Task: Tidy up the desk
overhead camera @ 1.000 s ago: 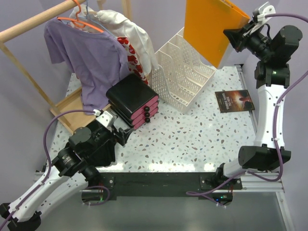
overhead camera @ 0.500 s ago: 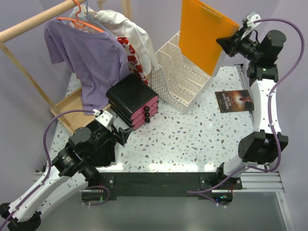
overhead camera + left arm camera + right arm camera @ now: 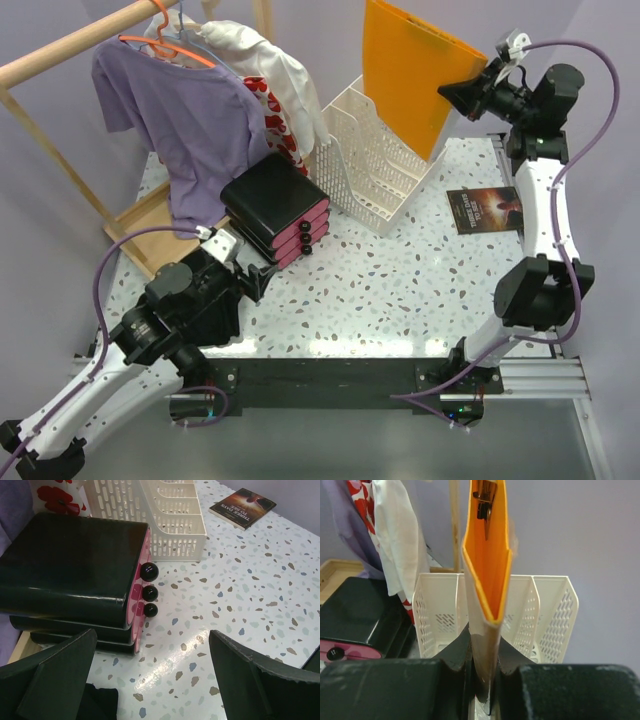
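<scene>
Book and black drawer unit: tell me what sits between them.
The white file rack stands between the drawer unit and the book, seen in the top view.

We see an orange folder [image 3: 410, 75] upright in the air above a white slotted file rack [image 3: 385, 170], a black drawer unit [image 3: 272, 195] with three pink fronts just beside the rack, a dark book [image 3: 487, 209] lying flat farther right, and a purple shirt [image 3: 185, 130] and a red-flowered white garment [image 3: 270, 70] hanging from a wooden rail [image 3: 70, 45].
</scene>
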### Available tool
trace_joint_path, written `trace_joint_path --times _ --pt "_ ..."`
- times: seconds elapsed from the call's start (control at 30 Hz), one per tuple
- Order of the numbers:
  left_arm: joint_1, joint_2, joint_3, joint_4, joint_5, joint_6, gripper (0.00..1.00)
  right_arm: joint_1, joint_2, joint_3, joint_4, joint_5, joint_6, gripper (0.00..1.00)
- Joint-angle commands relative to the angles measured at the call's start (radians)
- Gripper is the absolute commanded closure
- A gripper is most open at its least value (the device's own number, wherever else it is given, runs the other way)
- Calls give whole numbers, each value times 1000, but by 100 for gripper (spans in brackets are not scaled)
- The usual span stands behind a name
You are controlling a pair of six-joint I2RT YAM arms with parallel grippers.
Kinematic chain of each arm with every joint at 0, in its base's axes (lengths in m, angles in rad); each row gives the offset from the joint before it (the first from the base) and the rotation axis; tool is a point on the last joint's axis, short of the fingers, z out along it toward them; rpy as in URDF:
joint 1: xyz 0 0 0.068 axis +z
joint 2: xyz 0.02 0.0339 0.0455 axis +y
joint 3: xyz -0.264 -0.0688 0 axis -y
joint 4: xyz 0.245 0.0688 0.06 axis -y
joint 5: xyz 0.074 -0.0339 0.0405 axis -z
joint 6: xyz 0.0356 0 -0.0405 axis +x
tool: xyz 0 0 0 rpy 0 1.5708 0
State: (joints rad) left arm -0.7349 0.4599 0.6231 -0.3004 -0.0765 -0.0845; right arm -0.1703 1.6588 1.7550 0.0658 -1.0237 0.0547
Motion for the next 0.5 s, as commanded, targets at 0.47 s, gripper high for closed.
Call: trace_joint_path --times 0.47 --pt "3 45 -10 44 -17 22 0 3 200 89 111 -139 43 100"
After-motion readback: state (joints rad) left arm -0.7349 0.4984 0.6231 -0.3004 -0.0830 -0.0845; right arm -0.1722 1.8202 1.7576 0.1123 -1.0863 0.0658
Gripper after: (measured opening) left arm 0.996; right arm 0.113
